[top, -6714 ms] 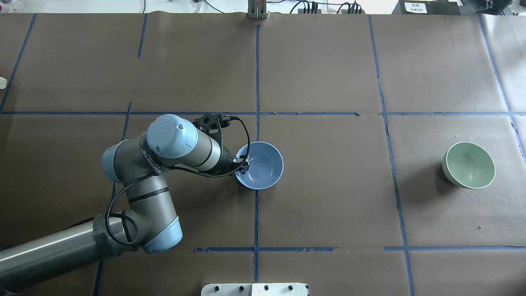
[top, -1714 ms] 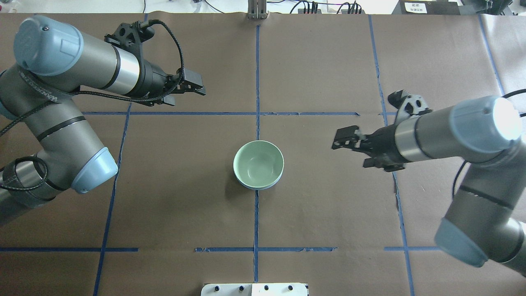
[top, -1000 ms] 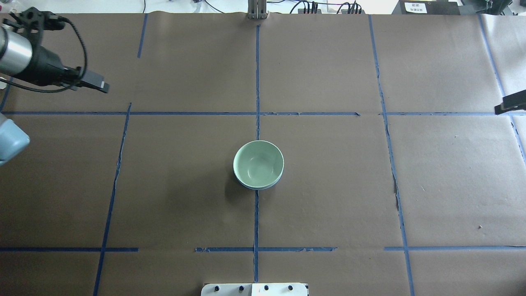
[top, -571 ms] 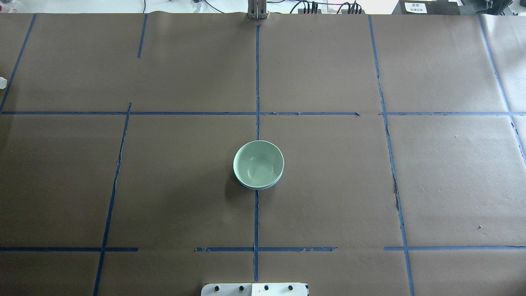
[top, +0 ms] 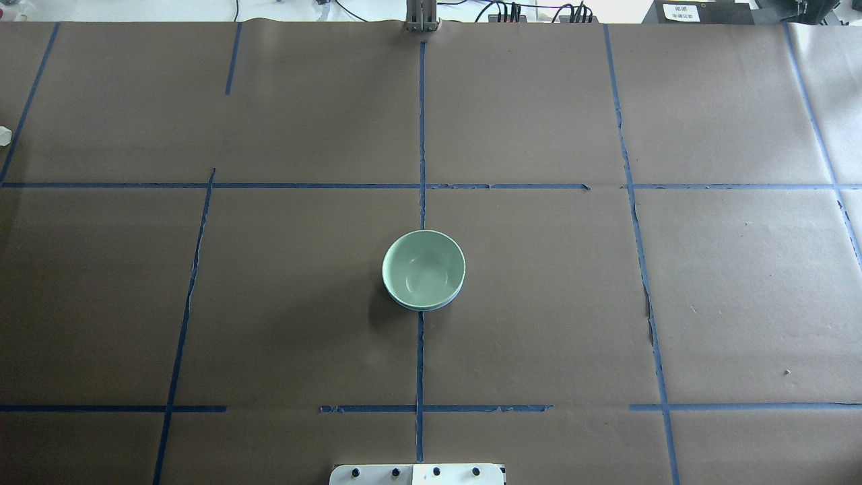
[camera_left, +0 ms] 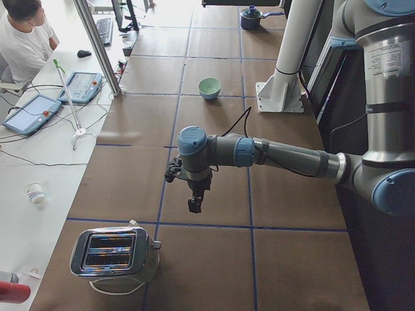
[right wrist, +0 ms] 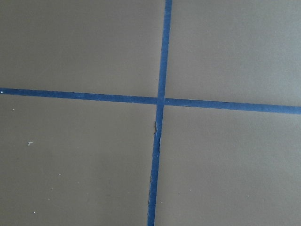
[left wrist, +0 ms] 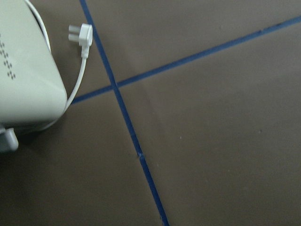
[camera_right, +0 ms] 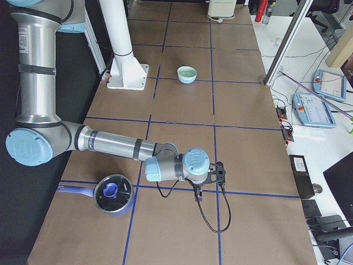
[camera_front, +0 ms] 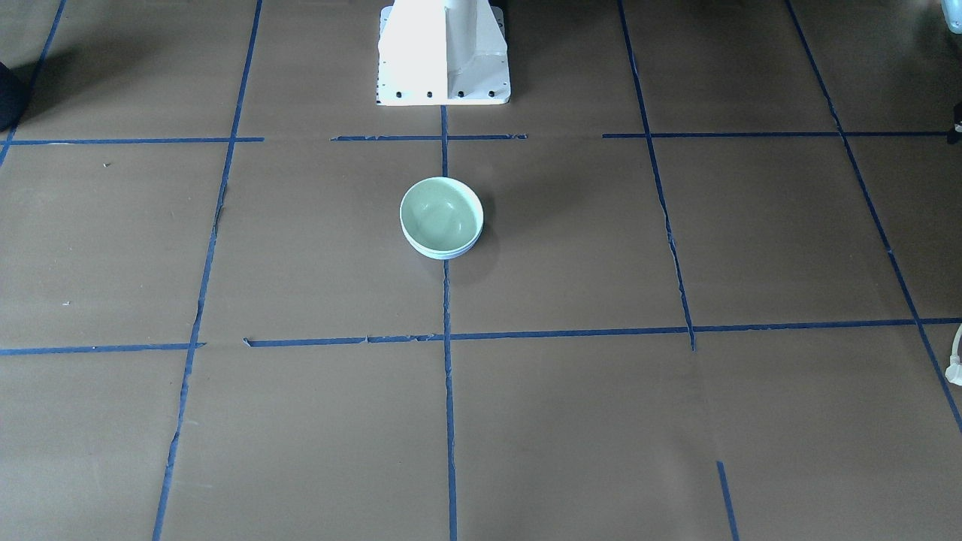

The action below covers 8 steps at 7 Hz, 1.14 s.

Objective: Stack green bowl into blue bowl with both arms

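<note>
The green bowl (top: 423, 268) sits nested upright inside the blue bowl (top: 422, 308) at the table's middle; only a thin blue rim shows under it. The stack also shows in the front view (camera_front: 441, 214) and far off in both side views (camera_left: 209, 86) (camera_right: 187, 72). No arm shows in the overhead view; a bit of the left arm shows at the front view's right edge. The left gripper (camera_left: 194, 206) hangs over the table's left end, far from the bowls, near a toaster. The right gripper (camera_right: 198, 193) hangs over the right end, near a pot. I cannot tell whether either is open or shut. Neither wrist view shows fingers.
A chrome toaster (camera_left: 115, 251) stands at the table's left end; its pale side (left wrist: 23, 70) and plug (left wrist: 82, 34) show in the left wrist view. A pot with a blue knob (camera_right: 113, 193) lies at the right end. The white pedestal (camera_front: 443, 52) stands behind the bowls.
The green bowl went from the right side into the blue bowl. Both arms then drew back sideways out of the overhead view. Only the arms have moved in the last half second.
</note>
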Available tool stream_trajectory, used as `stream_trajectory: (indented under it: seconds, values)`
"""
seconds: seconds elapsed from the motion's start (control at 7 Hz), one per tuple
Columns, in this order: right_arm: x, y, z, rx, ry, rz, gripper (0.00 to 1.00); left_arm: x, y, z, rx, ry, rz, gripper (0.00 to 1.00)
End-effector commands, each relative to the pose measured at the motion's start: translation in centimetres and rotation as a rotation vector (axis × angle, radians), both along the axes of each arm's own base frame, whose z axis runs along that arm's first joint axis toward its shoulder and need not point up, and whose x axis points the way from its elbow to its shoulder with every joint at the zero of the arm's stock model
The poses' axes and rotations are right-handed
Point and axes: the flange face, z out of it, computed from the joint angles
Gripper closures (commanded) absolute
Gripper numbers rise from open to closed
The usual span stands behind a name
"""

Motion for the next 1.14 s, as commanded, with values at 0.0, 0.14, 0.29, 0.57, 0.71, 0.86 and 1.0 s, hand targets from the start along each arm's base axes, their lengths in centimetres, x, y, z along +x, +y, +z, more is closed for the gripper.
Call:
stream_trajectory:
  seconds: [0.0, 0.14, 0.29, 0.57, 0.71, 0.86, 1.0]
  values:
    - [-1.7, -0.1, -0.2, -0.023, 0.003, -0.040, 0.00, 0.5, 2.3, 1.5, -0.078, 0.124, -0.014, 0.00]
    - [-1.9, -0.4, -1.2, -0.013, 0.003, -0.045, 0.00, -0.6, 2.1, 1.8, -0.080, 0.127, -0.042, 0.00]
    - [-2.6, -0.2, -1.6, -0.004, 0.009, -0.061, 0.00, -0.8, 1.9, 1.8, -0.085, 0.132, -0.051, 0.00]
    - [-4.5, -0.4, -1.9, 0.035, 0.016, -0.132, 0.00, -0.7, -0.1, -0.1, -0.096, 0.125, -0.109, 0.00]
    - [-3.5, -0.1, -2.1, 0.038, 0.019, -0.120, 0.00, -0.7, -0.6, -0.1, -0.083, 0.121, -0.106, 0.00]
    - [-3.0, 1.0, -2.4, 0.039, 0.014, -0.110, 0.00, -0.8, -1.1, 1.0, -0.081, 0.103, -0.101, 0.00]
    - [-2.9, 1.4, -3.1, 0.015, 0.020, -0.109, 0.00, -1.0, -0.5, 0.6, -0.072, 0.100, -0.104, 0.00]
